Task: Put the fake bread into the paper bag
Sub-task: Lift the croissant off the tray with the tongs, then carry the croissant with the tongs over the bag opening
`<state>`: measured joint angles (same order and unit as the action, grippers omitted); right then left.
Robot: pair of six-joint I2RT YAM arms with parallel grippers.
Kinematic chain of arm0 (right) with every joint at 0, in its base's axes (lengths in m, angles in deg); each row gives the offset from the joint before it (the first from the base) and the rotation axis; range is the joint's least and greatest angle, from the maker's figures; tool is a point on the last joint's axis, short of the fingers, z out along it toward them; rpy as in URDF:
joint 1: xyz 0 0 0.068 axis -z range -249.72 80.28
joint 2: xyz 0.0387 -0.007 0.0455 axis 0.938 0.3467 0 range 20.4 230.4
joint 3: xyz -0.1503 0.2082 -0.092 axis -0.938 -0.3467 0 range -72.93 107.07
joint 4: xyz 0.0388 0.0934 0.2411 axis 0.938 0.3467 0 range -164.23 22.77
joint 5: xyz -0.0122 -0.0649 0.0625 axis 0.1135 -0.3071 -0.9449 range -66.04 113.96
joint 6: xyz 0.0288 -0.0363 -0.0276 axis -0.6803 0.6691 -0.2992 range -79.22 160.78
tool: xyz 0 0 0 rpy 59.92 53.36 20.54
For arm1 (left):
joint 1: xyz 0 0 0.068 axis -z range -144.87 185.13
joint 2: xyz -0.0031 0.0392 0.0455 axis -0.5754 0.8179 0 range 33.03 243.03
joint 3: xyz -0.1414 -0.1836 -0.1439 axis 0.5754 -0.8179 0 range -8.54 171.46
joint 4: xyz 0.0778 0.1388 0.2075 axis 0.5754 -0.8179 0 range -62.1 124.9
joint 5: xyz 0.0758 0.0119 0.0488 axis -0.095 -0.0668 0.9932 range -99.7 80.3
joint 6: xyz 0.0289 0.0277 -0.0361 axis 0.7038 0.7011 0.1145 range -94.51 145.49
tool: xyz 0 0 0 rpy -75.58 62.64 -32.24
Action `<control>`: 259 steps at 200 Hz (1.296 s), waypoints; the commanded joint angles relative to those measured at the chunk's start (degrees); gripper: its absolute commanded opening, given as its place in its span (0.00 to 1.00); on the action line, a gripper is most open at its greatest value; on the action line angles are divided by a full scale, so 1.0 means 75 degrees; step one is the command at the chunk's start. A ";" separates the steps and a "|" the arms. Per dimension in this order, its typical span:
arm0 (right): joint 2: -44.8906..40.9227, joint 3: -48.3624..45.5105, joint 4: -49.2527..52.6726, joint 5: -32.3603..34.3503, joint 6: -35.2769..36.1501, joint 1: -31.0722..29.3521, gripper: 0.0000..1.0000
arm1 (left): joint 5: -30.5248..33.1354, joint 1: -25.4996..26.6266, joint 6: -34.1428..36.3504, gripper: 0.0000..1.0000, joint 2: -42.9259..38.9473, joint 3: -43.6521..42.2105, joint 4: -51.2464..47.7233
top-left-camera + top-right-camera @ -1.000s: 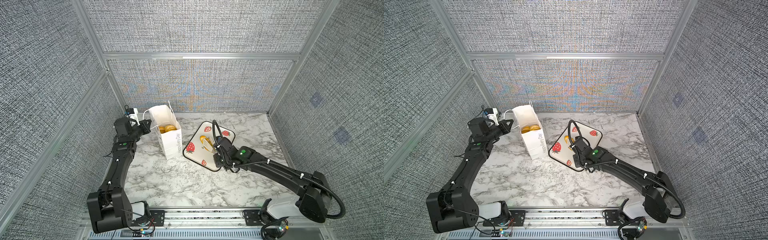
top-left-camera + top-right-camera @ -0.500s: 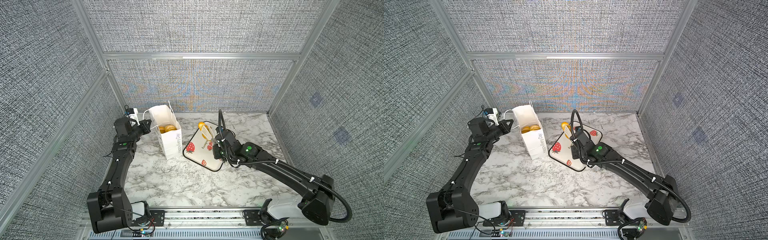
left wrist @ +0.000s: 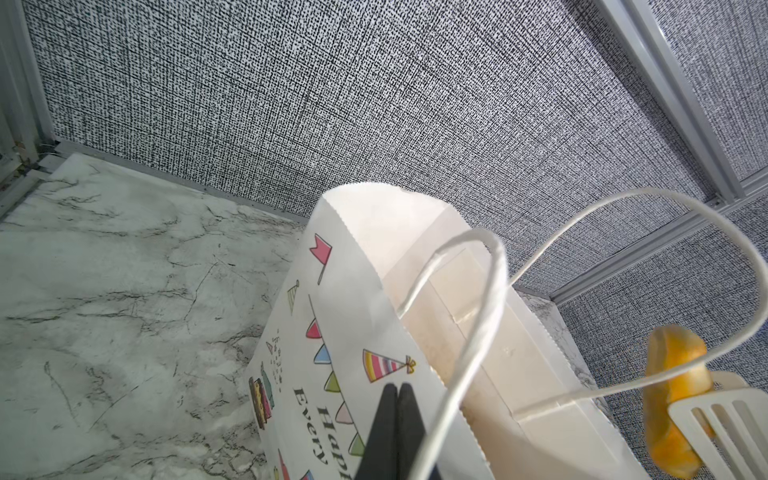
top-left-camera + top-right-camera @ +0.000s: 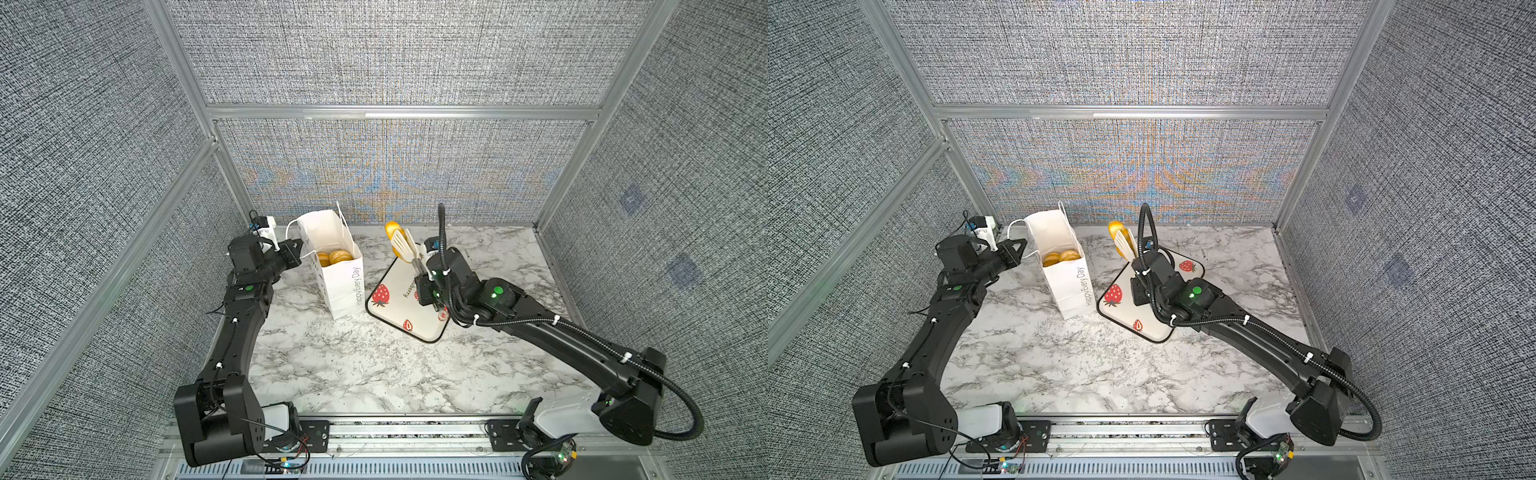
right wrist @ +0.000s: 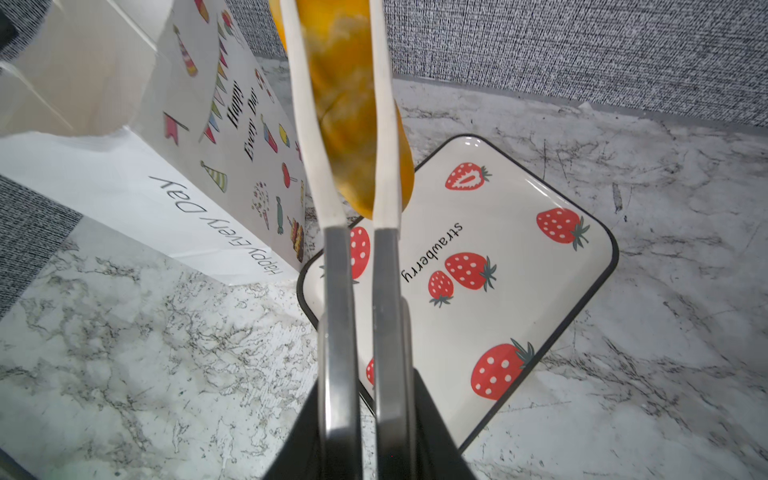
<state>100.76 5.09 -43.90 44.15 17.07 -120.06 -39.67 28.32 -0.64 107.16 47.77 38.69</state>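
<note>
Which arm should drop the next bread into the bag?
Right. The right claw squeezes tongs gripping a bread roll up beside the paper bag. The left claw is shut on the bag's cord handle.

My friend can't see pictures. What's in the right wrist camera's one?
Metal tongs with white tips hold a golden toy bread in the air. A strawberry-print tray and a white paper bag stand side by side on the marble table.

paper bag [image 4: 345, 286] mouth: open above | cord handles [image 3: 496, 270]: flank the opening
</note>
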 commanded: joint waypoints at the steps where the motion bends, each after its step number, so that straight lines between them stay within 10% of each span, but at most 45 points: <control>1: 0.0008 0.0172 -0.0815 0.0290 0.0212 -0.0111 0.26 | -0.0052 0.0005 0.0026 0.00 -0.0015 -0.0032 0.0198; 259: 0.2112 0.3973 -0.1395 -0.0663 0.1224 -0.1415 0.26 | -0.0023 0.0005 0.0039 0.00 -0.0047 -0.0038 0.0186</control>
<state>115.49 32.84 -50.94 40.19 25.31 -130.14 -39.67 28.32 -0.61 107.16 47.77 38.69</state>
